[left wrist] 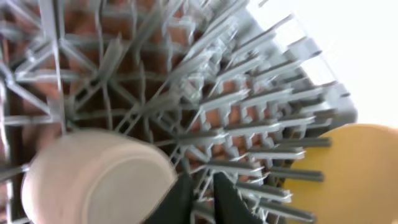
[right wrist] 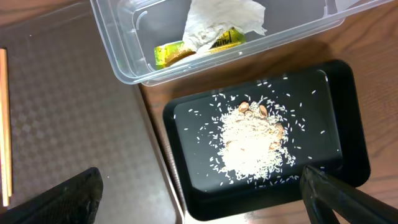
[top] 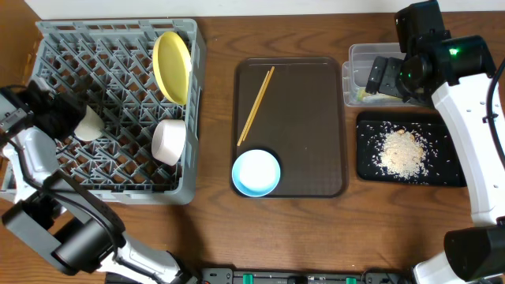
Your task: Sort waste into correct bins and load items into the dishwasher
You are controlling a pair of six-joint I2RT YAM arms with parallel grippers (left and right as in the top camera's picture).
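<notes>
I'm looking down at the grey dish rack (top: 118,110), which is taking up the left of the table. Right of it the dark brown serving tray (top: 290,95) is lying in the middle. Further right, the black tray (top: 371,154) is sitting just below the clear tub (top: 353,59).

In the rack, the yellow plate (top: 172,65) is standing on edge near the top right corner. The white bowl (top: 169,140) is lying on its side below it, by the rack's right wall. The light blue bowl (top: 256,172) is resting mouth up on the serving tray's lower left corner. The cream cup (top: 87,125) is lying tipped among the pegs on the rack's left side.

My left gripper (left wrist: 202,196) is hanging over the rack just beside that cup. I'm seeing its fingers (left wrist: 177,202) drawn close with only a narrow slit between them, and nothing showing in the slit. The cup's base is facing the wrist camera, just left of the fingers.

My right gripper (right wrist: 199,199) is gaping wide and carrying nothing. From overhead it is hovering above the tub.

The chopsticks (top: 256,105) are lying slanted on the serving tray's upper left. The rice scraps (right wrist: 252,140) are heaped in the black tray. The white paper (right wrist: 224,18) and the green wrapper (right wrist: 186,50) are lying together inside the tub.
</notes>
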